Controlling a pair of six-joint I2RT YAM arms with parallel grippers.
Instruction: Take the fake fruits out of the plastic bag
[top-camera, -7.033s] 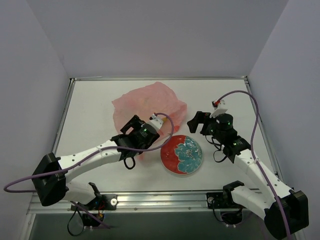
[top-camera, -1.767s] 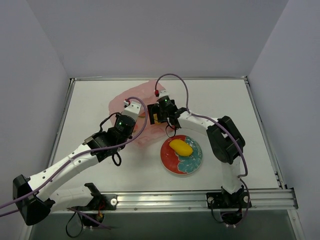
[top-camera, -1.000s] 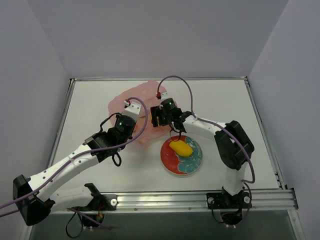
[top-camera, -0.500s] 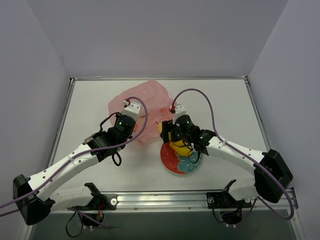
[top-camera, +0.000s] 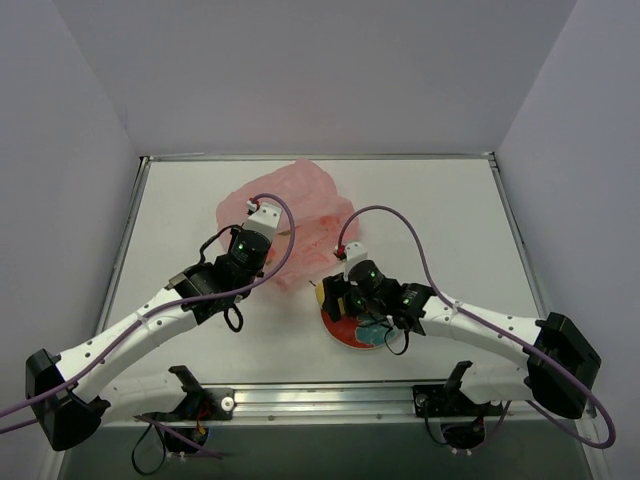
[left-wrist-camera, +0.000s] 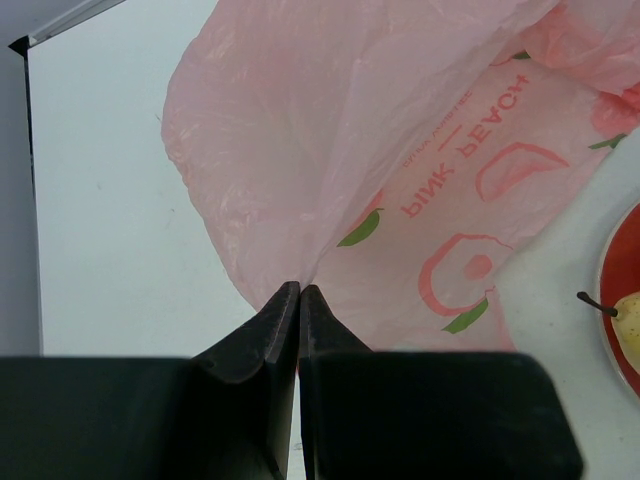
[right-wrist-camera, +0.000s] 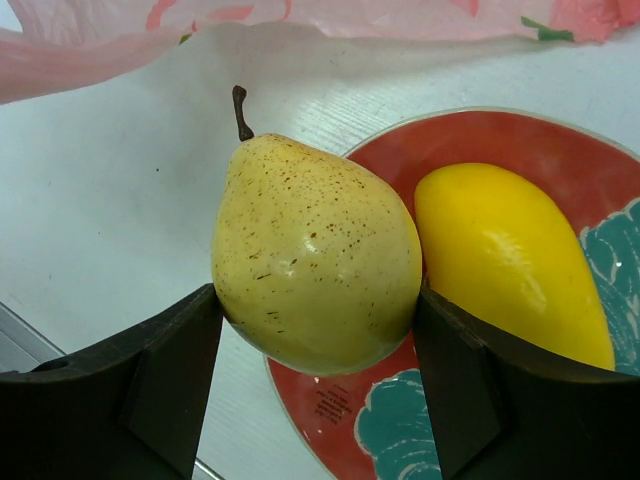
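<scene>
White table (top-camera: 450, 210) with bare room at right, pink plastic bag (top-camera: 300, 200) spread at back centre, left gripper (left-wrist-camera: 299, 300) pinched tight on its near fold, patterned plate (right-wrist-camera: 520, 140) near bag's edge, right gripper (right-wrist-camera: 315, 300) clamping speckled pear (right-wrist-camera: 315, 255) over plate rim, against yellow fruit (right-wrist-camera: 510, 260) lying on plate

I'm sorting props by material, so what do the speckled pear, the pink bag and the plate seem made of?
Pear: probably hard plastic, glossy, with highlights on its speckled skin. Pink bag: thin translucent plastic film, crinkled and printed. Plate: smooth, glazed-looking; ceramic or melamine, cannot tell.
</scene>
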